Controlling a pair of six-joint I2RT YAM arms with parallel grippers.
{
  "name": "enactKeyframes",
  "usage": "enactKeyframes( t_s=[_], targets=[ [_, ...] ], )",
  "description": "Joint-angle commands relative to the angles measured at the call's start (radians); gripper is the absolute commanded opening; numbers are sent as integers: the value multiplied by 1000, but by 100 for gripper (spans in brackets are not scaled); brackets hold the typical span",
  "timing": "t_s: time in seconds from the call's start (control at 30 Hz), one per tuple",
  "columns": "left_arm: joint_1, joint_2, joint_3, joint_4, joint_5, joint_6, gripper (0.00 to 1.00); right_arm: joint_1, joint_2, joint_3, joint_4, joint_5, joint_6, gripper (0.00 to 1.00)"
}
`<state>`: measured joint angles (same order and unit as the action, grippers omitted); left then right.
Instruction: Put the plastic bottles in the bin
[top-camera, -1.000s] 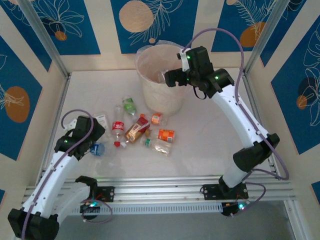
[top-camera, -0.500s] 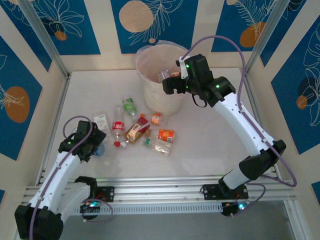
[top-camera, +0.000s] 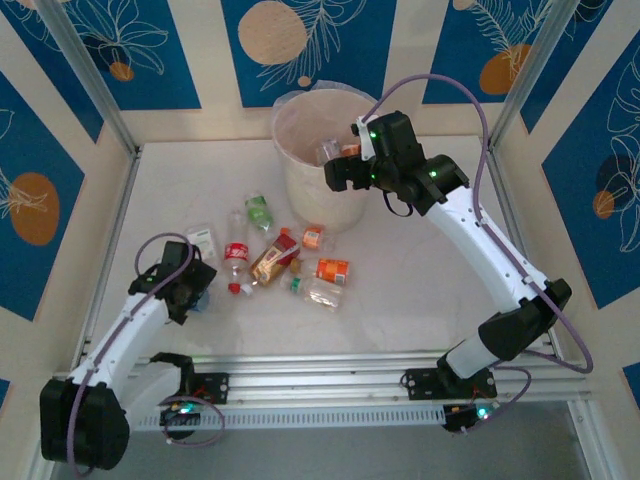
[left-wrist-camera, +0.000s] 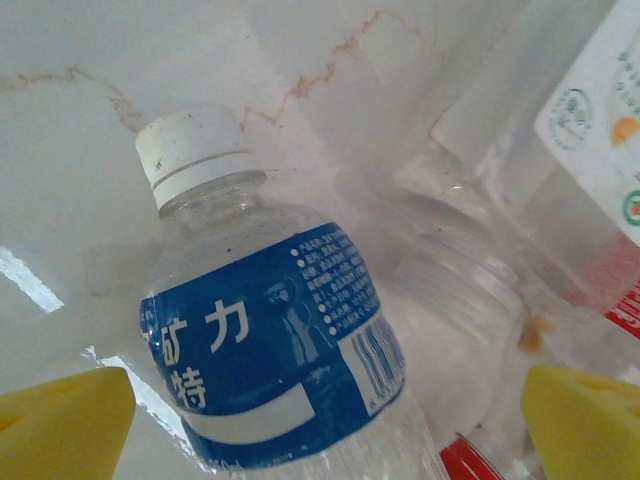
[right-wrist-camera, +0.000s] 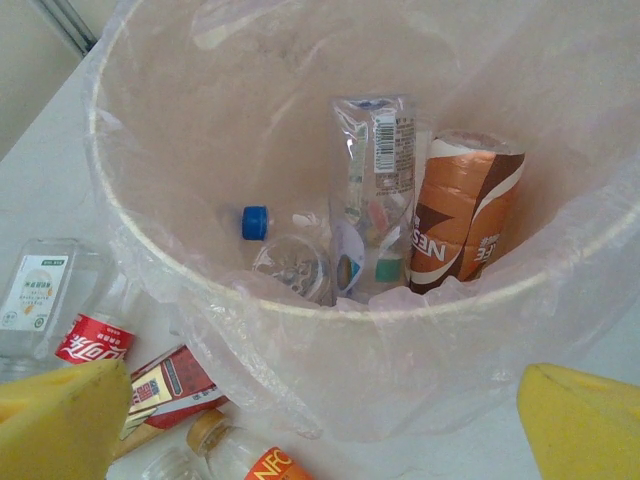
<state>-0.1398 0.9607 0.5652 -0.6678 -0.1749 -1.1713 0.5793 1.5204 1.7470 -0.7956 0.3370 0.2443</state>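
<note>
Blue-labelled bottle (left-wrist-camera: 270, 340) between the jaws of the left gripper (left-wrist-camera: 325, 428): base cut off by the frame's lower edge.

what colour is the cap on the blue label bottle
White cap on the bottle, best seen in the left wrist view.

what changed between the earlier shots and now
The left fingers shifted slightly nearer and now straddle the blue-label bottle, open, not gripping it. The right fingers dipped a little toward the bin, open too. The loose bottles and the bin stayed put.
</note>
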Motion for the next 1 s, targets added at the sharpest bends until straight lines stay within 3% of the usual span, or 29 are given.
enactKeyframes(
  t_s=[0.0, 0.4, 0.7, 0.97],
  targets=[
    [20, 18, -25, 37, 18, -14, 96, 8, -39, -12, 14, 12, 20, 99],
    [45, 70, -85, 98, 37, -31, 83, 13, -32, -18, 17, 14, 28, 99],
    [60, 103, -116, 147, 44, -48, 84, 14, -34, -21, 19, 34, 32, 99],
    [66, 97, -116, 150, 52, -53, 65, 17, -38, -24, 18, 46, 35, 99]
  ],
)
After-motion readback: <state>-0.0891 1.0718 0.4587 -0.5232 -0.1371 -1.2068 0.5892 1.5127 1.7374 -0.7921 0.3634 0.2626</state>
